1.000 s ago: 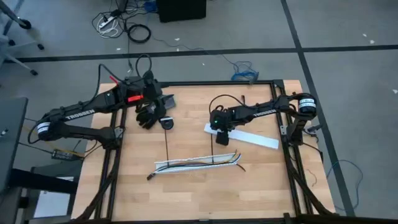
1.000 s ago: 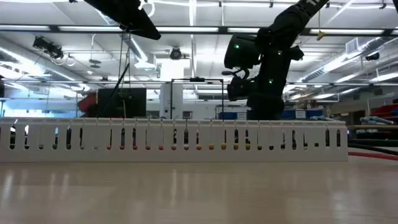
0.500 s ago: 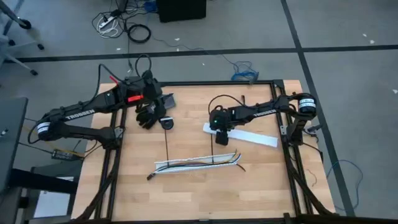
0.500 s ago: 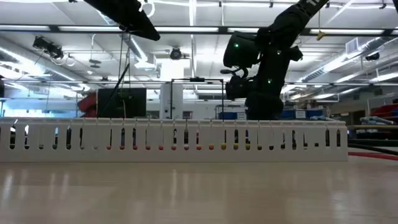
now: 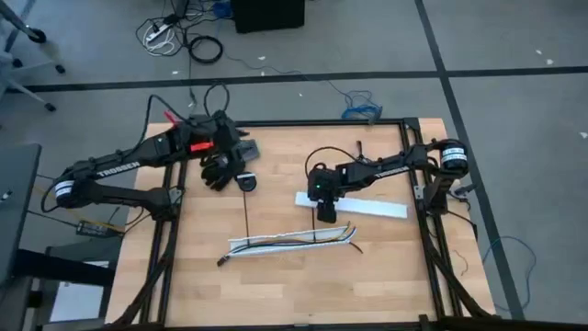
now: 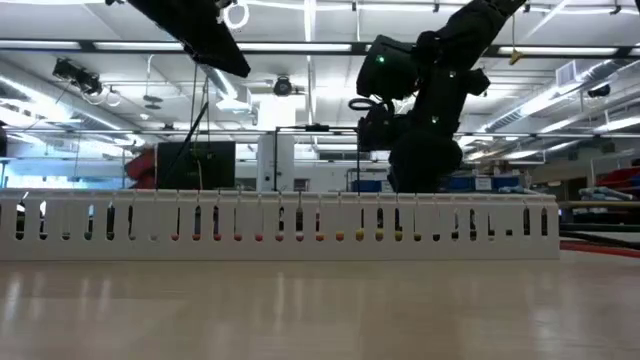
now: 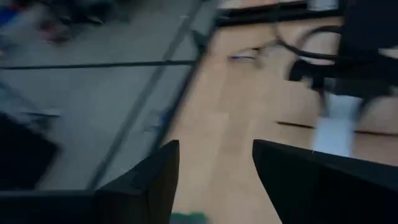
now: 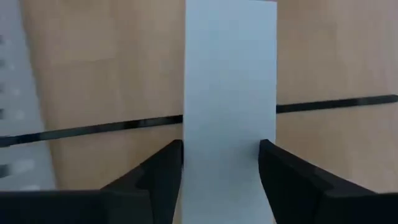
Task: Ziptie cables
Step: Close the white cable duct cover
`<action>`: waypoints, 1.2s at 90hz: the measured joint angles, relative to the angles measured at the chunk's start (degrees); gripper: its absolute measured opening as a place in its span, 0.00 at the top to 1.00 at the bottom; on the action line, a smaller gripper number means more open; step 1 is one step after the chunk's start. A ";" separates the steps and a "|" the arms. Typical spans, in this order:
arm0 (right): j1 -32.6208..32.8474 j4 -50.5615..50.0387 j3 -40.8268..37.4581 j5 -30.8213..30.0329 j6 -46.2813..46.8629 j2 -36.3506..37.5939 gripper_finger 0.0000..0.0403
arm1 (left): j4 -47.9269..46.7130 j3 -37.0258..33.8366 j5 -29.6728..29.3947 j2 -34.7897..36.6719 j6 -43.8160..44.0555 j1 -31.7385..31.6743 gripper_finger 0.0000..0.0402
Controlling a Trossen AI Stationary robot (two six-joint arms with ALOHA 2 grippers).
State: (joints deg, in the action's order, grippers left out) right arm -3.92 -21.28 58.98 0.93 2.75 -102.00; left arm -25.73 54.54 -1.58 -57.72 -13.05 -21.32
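L arm: left gripper (image 5: 219,167) is hovering over the far-left part of the surface (image 5: 276,285), beside a small black bit (image 5: 245,183). Left wrist view is showing its fingers (image 7: 149,180) spread, nothing between them.

Ziptie (image 5: 250,213) is lying loose on the surface, running from near that black bit down toward the cables (image 5: 294,241). Not threaded, not looped.

Cables are sitting in/along the slotted white channel (image 6: 280,228) near centre front; low view is showing coloured wires behind the slots. Whether they are fully seated: can't tell.

R arm: right gripper (image 5: 324,213) is hanging low over the near end of a flat white strip (image 5: 354,204), close above the ziptie. Right wrist view: fingers (image 8: 155,174) closed on the strip's edges, holding it; ziptie is crossing under the strip.

Progress, my read: early. Only the white strip is being gripped yet, no tie around the bundle. Left to do: pick up ziptie, wrap round cables, feed tail through head, cinch.
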 joint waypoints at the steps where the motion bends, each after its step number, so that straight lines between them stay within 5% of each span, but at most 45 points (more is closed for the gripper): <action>1: 0.11 0.00 0.00 0.00 0.01 0.00 0.51 | -0.27 0.00 1.11 -0.01 0.21 0.01 0.51; 23: 1.48 0.15 0.00 -1.00 0.50 0.00 0.51 | -0.22 -0.31 17.50 -2.77 5.40 0.43 0.51; 46: 2.00 0.72 0.00 -5.12 -0.70 -0.02 0.46 | 2.66 -0.46 11.90 -6.72 2.58 2.69 0.51; 108: 1.98 -0.72 0.04 -5.25 0.64 -0.02 0.29 | 6.53 -0.46 11.49 -7.17 -3.25 3.47 0.51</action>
State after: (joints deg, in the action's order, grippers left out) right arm -1.93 -22.00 59.02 -4.32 3.38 -102.02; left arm -19.20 54.08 9.91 -64.88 -16.30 -17.85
